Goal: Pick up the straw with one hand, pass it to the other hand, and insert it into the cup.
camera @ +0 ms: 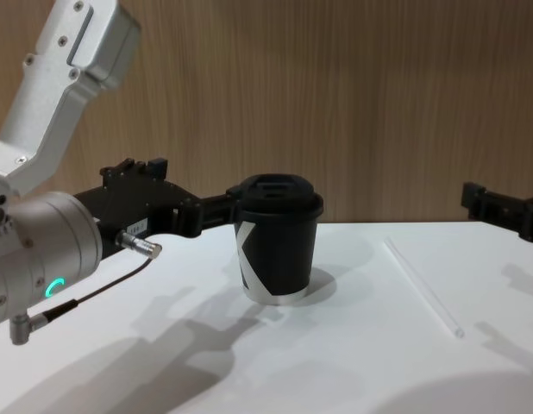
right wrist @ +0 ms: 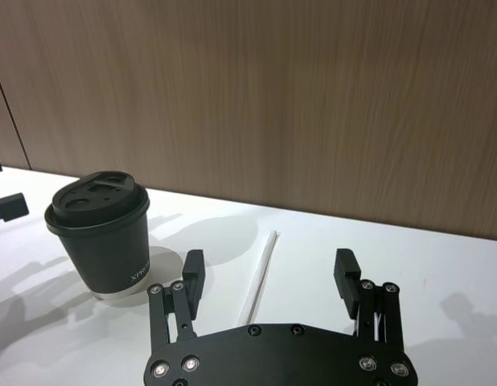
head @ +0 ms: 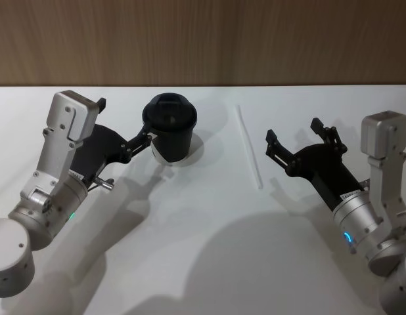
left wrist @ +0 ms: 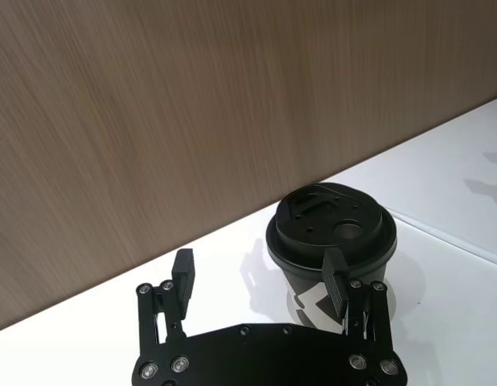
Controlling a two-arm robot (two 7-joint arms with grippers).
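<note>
straw [head: 249, 146] flat between cup [head: 170, 128] and open empty right tool [head: 293, 129]; left tool [left wrist: 258, 265] open, empty

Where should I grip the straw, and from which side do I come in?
Take the straw near its middle, coming down from above with the open right gripper, fingers across its width. It lies flat on the table, thin and straight, so a sideways approach would likely just push it.

Black cup [head: 170, 121] — translucent-white straw [head: 249, 147]
</note>
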